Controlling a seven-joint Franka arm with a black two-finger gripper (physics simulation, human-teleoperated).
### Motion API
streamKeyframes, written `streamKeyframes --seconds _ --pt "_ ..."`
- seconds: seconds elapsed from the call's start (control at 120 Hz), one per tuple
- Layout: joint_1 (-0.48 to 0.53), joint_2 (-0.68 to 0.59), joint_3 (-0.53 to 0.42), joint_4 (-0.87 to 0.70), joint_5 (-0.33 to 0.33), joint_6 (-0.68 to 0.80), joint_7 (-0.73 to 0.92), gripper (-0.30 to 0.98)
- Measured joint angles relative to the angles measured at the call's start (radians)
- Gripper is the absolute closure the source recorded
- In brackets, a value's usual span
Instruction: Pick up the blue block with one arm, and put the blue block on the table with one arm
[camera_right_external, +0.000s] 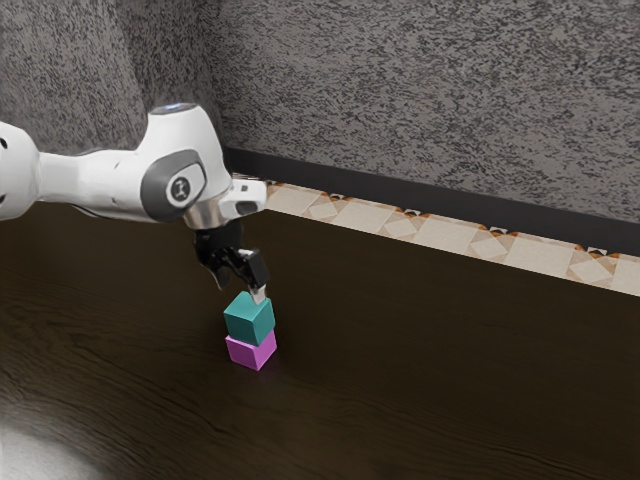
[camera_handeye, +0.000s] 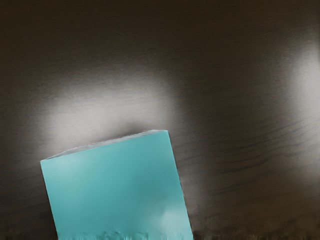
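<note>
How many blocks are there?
2: the blue-green block on top, and the purple block beneath it, on the table. Another could be hidden behind them.

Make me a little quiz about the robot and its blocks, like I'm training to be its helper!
1. True or false: the blue-green block sits on top of the pink block.

2. Pick one. What is the gripper like right now?
A) Shut tight around the pink block
B) Open, at the top of the stack
C) Far away from both blocks

3. Fill in the missing word: the pink block rests on the dark, wood-grained ______.

Key: 1. True. 2. B. 3. Table.
</note>
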Motion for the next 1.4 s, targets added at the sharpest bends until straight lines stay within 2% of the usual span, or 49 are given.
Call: streamKeyframes --seconds 0.117,0.233,0.342,0.692,1.042,1.4 --pt "0.004 -0.015 -0.012 -0.04 0.04 -0.008 -0.075 0.0" --pt "0.007 0.001 -0.021 -0.02 0.116 0.016 -0.104 0.0" --pt "0.008 0.009 -0.026 -0.015 0.143 0.047 -0.107 0.0" --pt "0.01 0.077 -0.021 0.002 0.142 0.13 -0.11 0.0" --pt "0.009 0.065 -0.02 -0.035 0.144 0.171 -0.069 0.0" --pt "0.01 0.116 -0.012 -0.021 0.129 0.231 -0.022 0.0"
